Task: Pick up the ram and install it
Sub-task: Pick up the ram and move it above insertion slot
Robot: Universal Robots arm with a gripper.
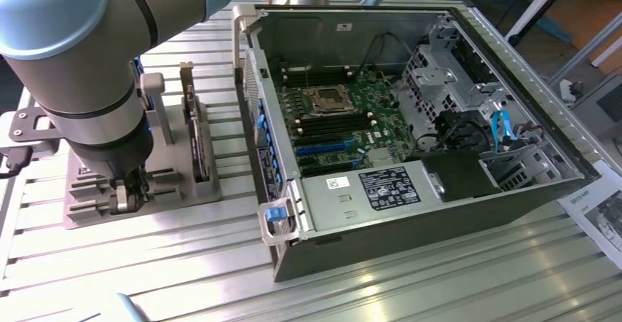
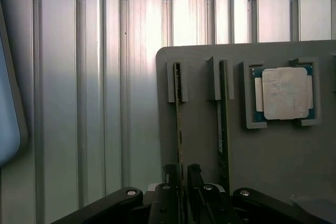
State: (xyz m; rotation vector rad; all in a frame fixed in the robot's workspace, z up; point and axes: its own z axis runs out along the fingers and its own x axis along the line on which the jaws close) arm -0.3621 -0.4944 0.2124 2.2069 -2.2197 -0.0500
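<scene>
The ram (image 2: pixel 179 119) is a thin green stick seen edge-on, standing upright in a slot of the grey holder (image 2: pixel 273 161). My gripper (image 2: pixel 181 176) is over its near end, with one dark finger (image 2: pixel 169 177) on each side of the stick, not yet shut on it. A second stick (image 2: pixel 222 124) stands in the parallel slot beside it. In the exterior view the gripper (image 1: pixel 128 194) reaches down onto the grey holder (image 1: pixel 87 209) at that view's left, and the arm hides the ram there.
A square silver processor (image 2: pixel 284 93) lies in a recess of the holder. A dark card (image 1: pixel 197 143) stands upright on the holder. The open computer case (image 1: pixel 525 198) lies at the exterior view's right, its green motherboard (image 1: pixel 340 114) and black memory slots (image 1: pixel 333 127) exposed. The table is ribbed aluminium.
</scene>
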